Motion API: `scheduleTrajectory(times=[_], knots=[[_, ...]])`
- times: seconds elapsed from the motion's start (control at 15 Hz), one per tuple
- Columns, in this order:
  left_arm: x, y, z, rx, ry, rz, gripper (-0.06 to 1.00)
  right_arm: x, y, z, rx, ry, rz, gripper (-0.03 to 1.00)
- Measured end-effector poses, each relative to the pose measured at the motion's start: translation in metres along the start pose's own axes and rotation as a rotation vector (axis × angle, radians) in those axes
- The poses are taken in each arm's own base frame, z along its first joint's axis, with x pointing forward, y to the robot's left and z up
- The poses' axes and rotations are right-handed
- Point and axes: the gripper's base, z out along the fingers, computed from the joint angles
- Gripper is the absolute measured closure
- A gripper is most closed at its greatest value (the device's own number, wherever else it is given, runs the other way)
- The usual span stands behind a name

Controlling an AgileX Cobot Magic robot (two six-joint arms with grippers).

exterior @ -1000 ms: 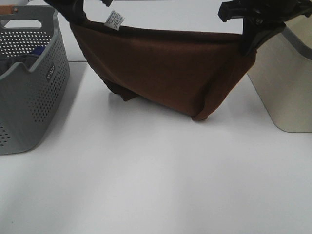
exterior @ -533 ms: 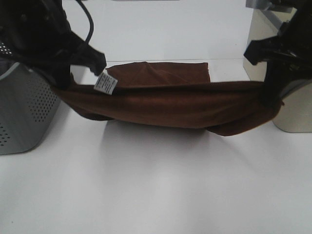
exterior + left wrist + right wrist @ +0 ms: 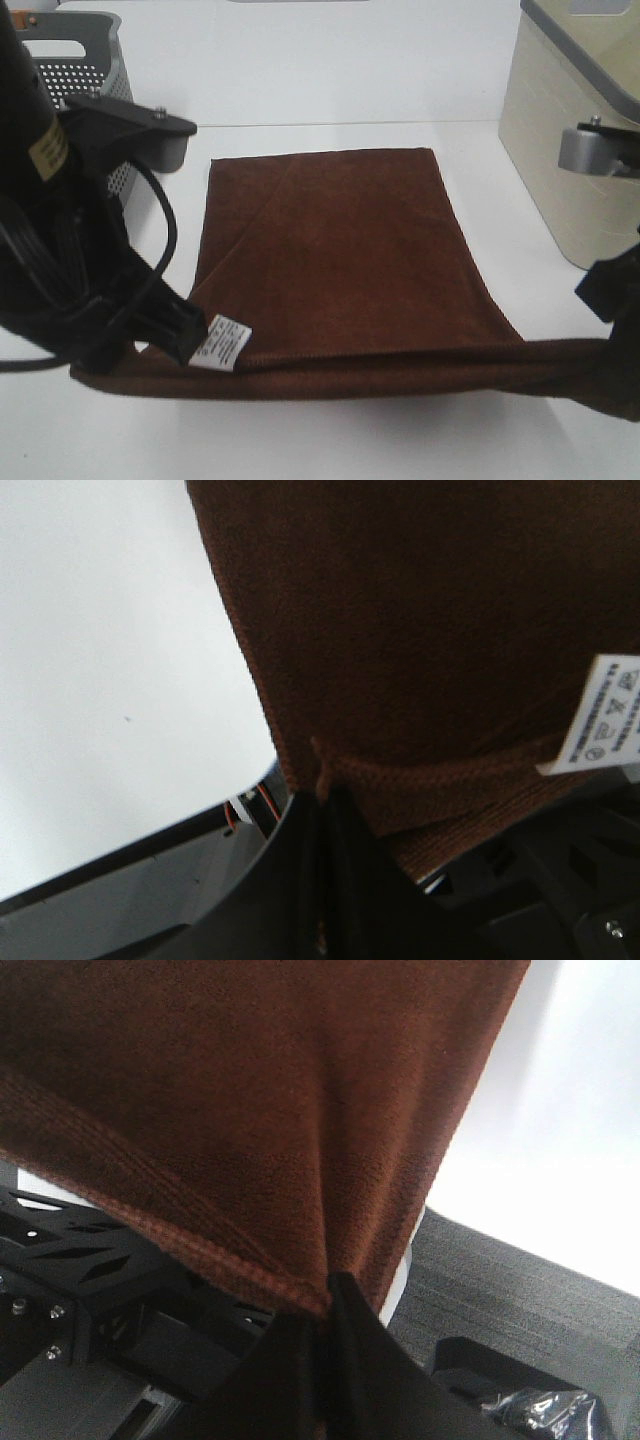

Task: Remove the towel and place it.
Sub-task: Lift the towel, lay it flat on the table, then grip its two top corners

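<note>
Shows a large rectangular dark reddish-brown plush towel (image 3: 340, 240) spread mostly flat on the white bench (image 3: 330, 440), far edge straight, one diagonal crease across it. Keeps the near hem stretched taut between both corners, with a small white tag (image 3: 220, 343) by the left one.

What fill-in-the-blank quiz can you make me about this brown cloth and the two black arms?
The far part of the large rectangular reddish-brown plush towel lies flat on the white ____.
Its small white tag sits beside the ____ arm's jaws.
Both arms' jaws are clamped ____ on the towel's near edge.
The perforated plastic basket is ____ in colour.
Missing: table; left; shut; grey.
</note>
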Motion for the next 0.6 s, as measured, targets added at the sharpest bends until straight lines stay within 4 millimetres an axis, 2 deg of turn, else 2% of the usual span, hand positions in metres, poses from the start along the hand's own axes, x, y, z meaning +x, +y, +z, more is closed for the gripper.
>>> scheduleTrajectory(times=[0.27,0.47,0.6], knots=[[0.016,0.0,0.023,0.021,0.094,-0.03,0.94,0.021,0.0,0.015,-0.039,0.048,0.026,0.97],[0.018,-0.001,0.024,0.029,0.103,-0.049,0.94,0.021,0.0,0.017,-0.041,0.046,0.029,0.97],[0.019,-0.001,0.024,0.033,0.111,-0.051,0.88,0.02,-0.001,0.017,-0.035,0.036,0.027,0.97]])
